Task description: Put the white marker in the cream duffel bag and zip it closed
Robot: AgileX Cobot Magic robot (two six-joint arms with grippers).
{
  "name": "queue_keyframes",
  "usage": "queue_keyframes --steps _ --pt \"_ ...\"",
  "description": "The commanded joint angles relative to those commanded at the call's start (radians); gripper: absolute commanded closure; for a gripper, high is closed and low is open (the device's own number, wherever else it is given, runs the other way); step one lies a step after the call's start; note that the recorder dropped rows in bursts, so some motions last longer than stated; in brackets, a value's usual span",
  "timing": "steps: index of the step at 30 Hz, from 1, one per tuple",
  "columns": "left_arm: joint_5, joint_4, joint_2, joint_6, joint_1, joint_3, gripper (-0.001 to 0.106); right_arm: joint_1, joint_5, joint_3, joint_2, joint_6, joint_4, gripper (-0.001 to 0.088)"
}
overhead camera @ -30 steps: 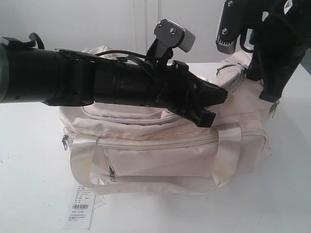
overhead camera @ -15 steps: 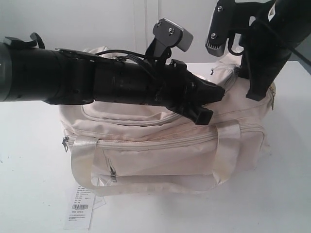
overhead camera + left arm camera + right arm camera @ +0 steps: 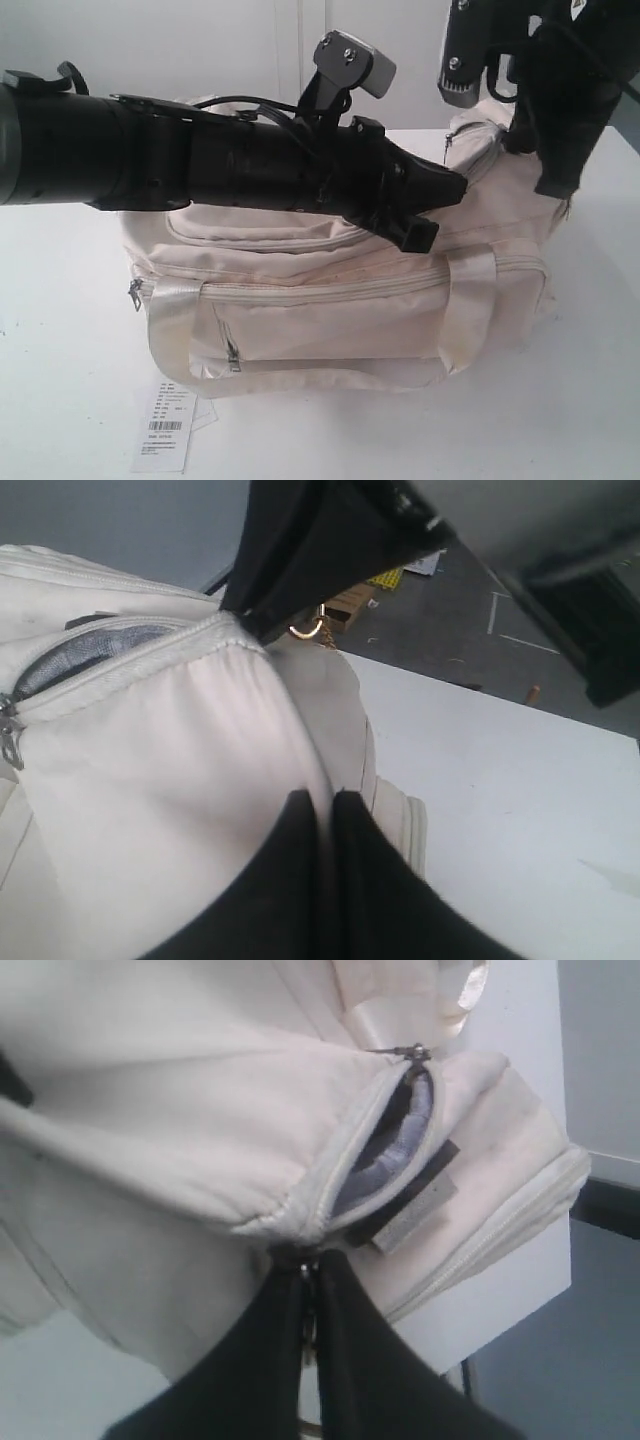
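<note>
Duffel first: the cream duffel bag [image 3: 330, 310] lies across the middle of the counter [image 3: 70, 400], and the white marker is out of my sight. Its right end is pulled up where my right pincer [image 3: 310, 1280] pinches the cloth at the zip end, beside the gold charm [image 3: 305, 630]. My left pincer [image 3: 322, 805] is pressed together against the bag's top; I cannot tell whether cloth is caught.

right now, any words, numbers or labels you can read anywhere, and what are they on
paper tag on the table in front of the cream duffel bag: a barcode and rows of small print, too small to read.
grey patch beside the bag's open zip: blurred, no lettering legible.
No other text visible.
</note>
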Motion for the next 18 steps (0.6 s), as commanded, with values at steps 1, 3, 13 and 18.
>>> queue_keyframes --steps 1,3,13,18 --pt "-0.002 0.000 0.000 0.000 0.000 0.000 0.105 0.000 0.017 0.000 0.000 -0.044 0.043 0.0868" --pt "-0.002 0.000 0.000 0.000 0.000 0.000 0.105 0.000 0.010 0.000 0.000 -0.090 0.123 0.0868" --pt "-0.002 0.051 0.000 -0.011 0.000 0.000 0.105 -0.002 -0.146 0.000 0.023 -0.100 0.051 0.0868" --pt "0.005 0.054 0.000 -0.011 0.000 0.000 0.105 -0.035 -0.219 0.000 0.051 -0.024 0.043 0.0868"
